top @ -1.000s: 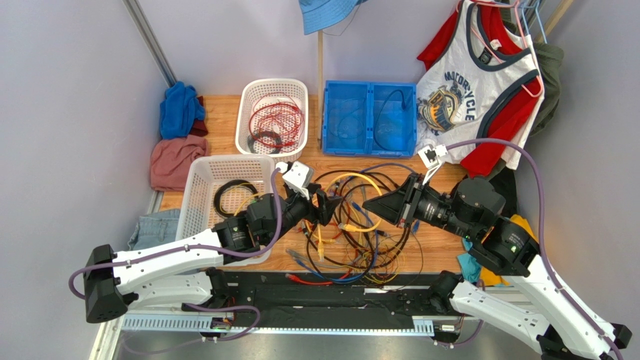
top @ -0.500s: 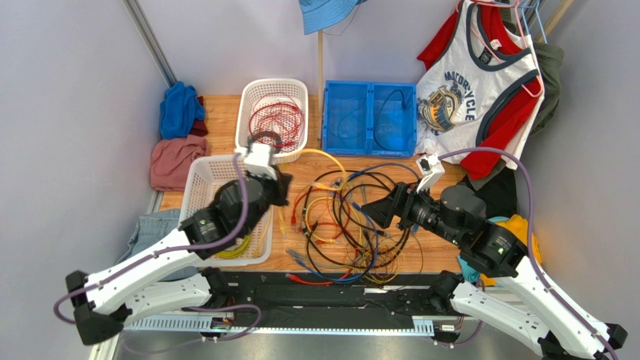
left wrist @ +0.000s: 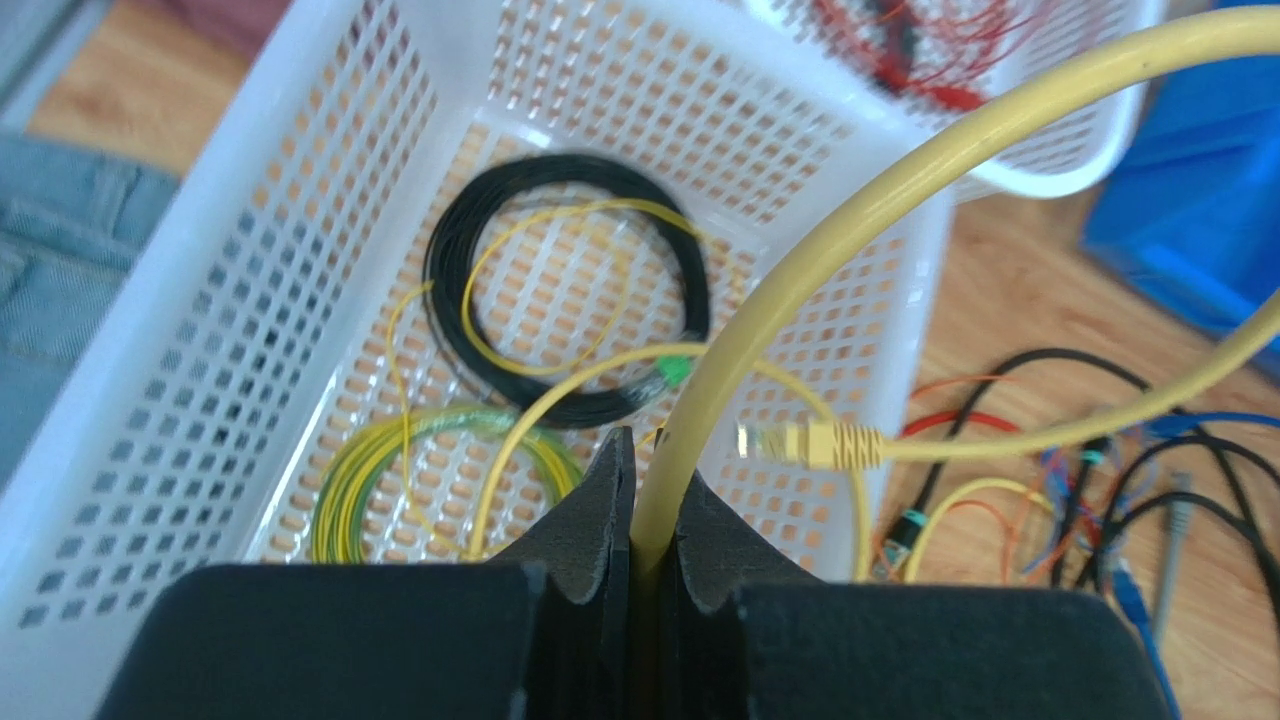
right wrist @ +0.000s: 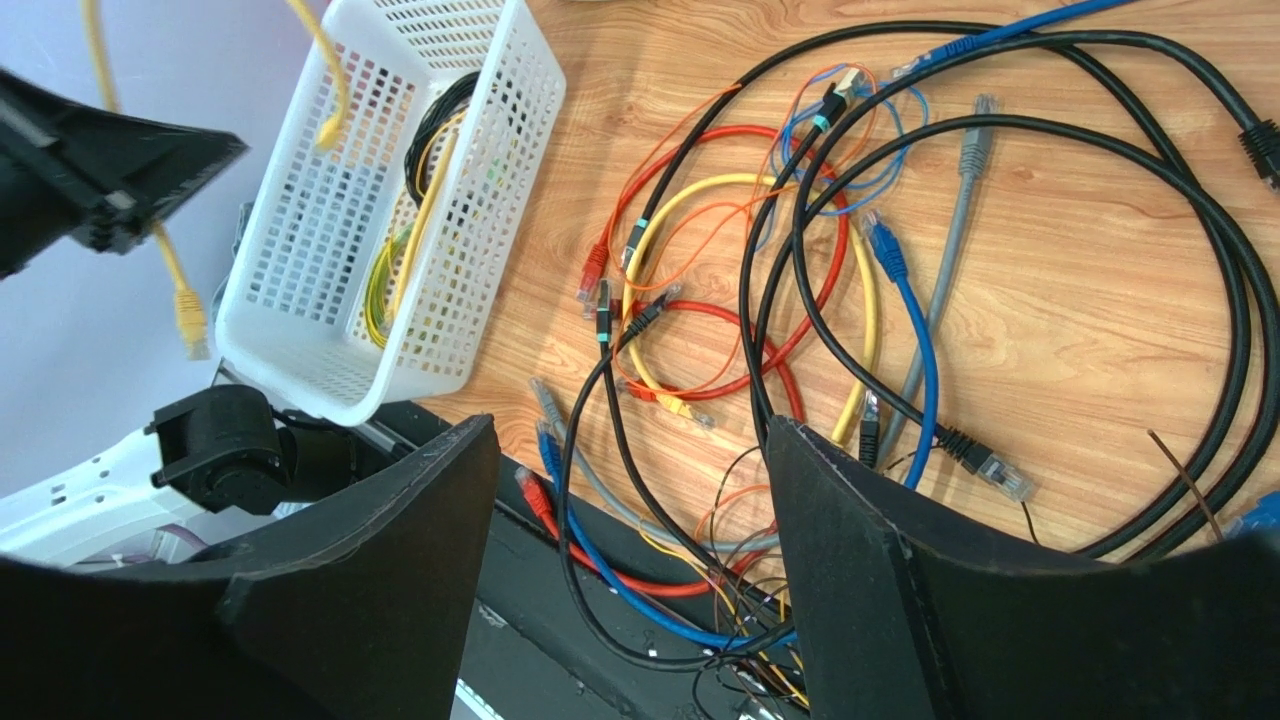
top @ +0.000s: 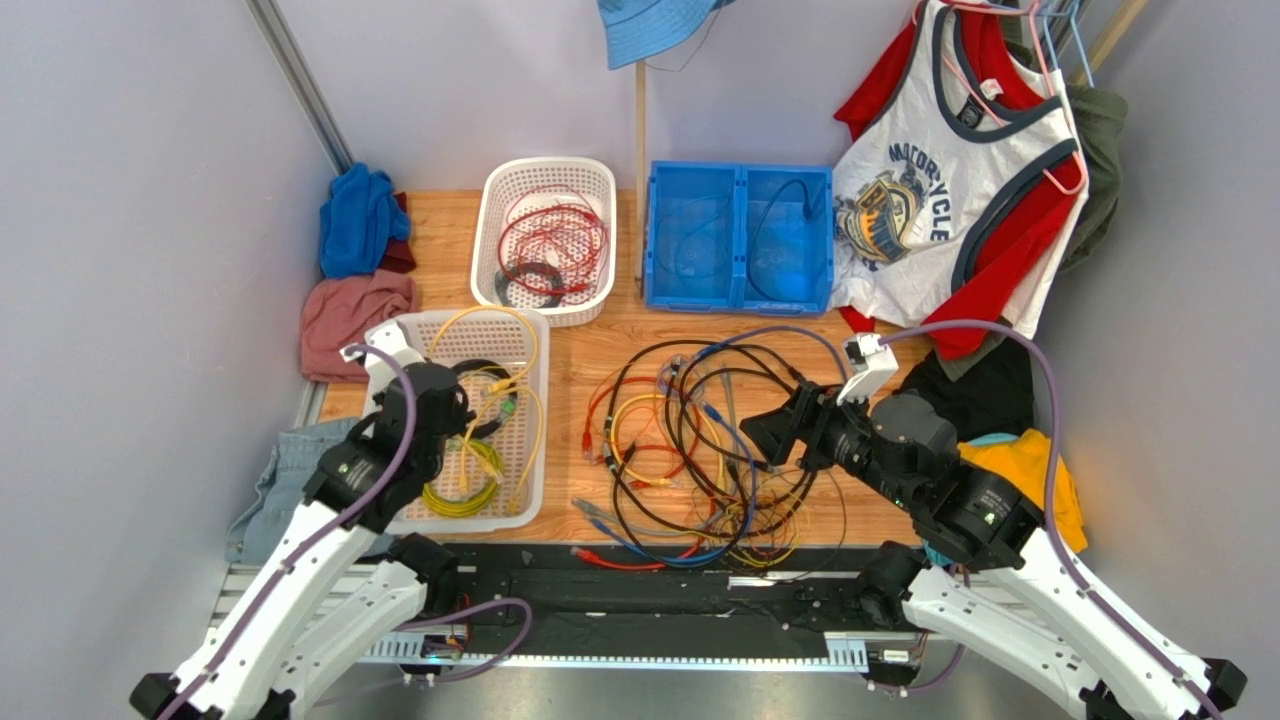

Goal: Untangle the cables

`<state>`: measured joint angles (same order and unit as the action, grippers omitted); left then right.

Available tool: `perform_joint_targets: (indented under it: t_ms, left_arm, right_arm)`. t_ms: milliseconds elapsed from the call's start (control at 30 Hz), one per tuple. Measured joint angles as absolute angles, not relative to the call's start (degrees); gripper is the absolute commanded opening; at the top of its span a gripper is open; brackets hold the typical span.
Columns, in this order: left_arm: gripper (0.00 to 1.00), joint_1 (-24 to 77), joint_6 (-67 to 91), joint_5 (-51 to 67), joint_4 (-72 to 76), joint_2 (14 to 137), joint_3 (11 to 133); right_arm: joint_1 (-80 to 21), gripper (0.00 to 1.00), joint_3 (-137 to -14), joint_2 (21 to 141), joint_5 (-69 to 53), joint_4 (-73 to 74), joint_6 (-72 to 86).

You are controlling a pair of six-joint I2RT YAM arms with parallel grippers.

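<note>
Two fingers of the left gripper (left wrist: pixel 649 495) are pressed together on a yellow cable (left wrist: pixel 842 255), which is clamped between them and arcs up and off to the right. Below the grip lies the white basket (left wrist: pixel 271 285), already holding a black coil (left wrist: pixel 564 300) and a yellow-green coil (left wrist: pixel 436 465). The right gripper (right wrist: pixel 631 450) is held with its jaws apart and nothing between them, above the cables (top: pixel 706 450), which are spread in a loose knot on the wooden table (top: pixel 887 495), just right of the basket.

Step judged in hand: the yellow cable is to be laid in the basket. The grip is best lowered inside the rim before release. The trailing length should first be checked clear of the heap, so that no loop is dragged along or left hanging over the wall.

Not resolved: the far run of the held cable is cut off at the frame edge. It cannot be told whether the yellow plug (left wrist: pixel 819 444) is its own end. Crossings inside the knot are too fine to be traced.
</note>
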<state>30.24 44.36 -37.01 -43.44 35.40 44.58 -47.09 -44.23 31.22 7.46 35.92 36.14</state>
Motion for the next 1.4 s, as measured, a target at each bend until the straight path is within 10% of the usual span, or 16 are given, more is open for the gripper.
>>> perform_joint_targets:
  t_ms: [200, 400, 767, 1167, 1400]
  left_arm:
    - [0.18, 16.23, 49.19, -26.96, -44.31, 41.91, 39.27]
    - [0.94, 8.05, 49.74, -20.38, -45.43, 44.12, 39.92]
    - [0.97, 10.37, 48.90, -3.88, -38.52, 32.51, 43.27]
    - [0.98, 55.72, 50.24, -17.54, -28.10, 55.24, 43.35]
    - [0.68, 56.42, 49.82, -21.02, -21.34, 66.92, 42.83]
  right_arm:
    - [-47.09, 0.69, -42.83, 30.41, 7.49, 35.88, 36.14]
    - [-47.09, 0.69, -42.68, 29.52, 7.97, 35.86, 35.77]
    - [-47.09, 0.69, -40.71, 34.00, 8.49, 32.49, 35.46]
    - [-47.09, 0.60, -32.99, 45.36, 7.44, 27.18, 35.05]
    - [-47.09, 0.59, -33.06, 46.59, 7.49, 27.20, 35.07]
